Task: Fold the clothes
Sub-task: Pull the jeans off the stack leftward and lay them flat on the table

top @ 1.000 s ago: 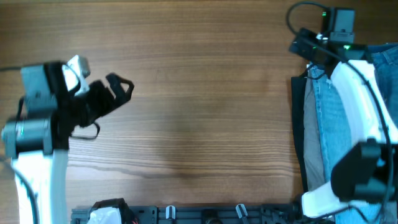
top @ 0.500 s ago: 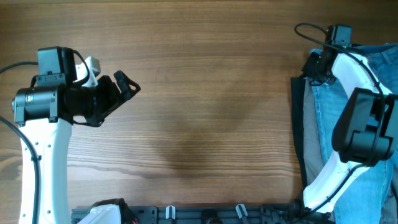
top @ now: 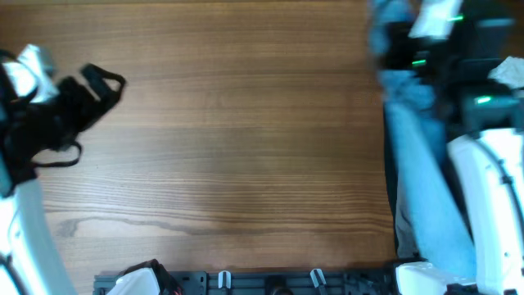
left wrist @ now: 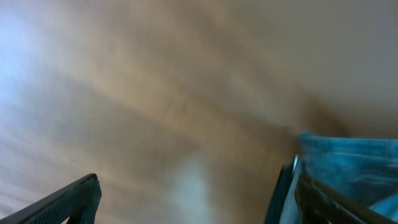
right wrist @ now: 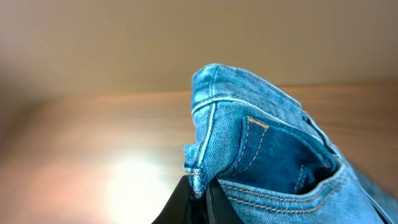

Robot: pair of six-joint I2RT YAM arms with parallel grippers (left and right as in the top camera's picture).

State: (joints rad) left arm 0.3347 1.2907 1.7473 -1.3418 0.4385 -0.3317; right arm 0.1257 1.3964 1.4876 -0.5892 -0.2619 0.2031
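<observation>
The table (top: pixel 246 147) carries the jeans (top: pixel 422 197) along its right edge, with the long axis running near to far and the far end lifted. The right gripper (right wrist: pixel 200 198) is the nearer one. Its jaws are closed on a stitched fold of the denim, so the garment hangs directly from them. The left gripper (top: pixel 110 84) is well apart at the left edge, jaws wide and holding nothing. Compared with half a second earlier, the gripped end has risen and shifted toward centre, and the left arm has drawn back leftward.

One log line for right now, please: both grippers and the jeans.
left gripper: open, empty | right gripper: shut on jeans, edge pinched, raised above table | fold: not begun
</observation>
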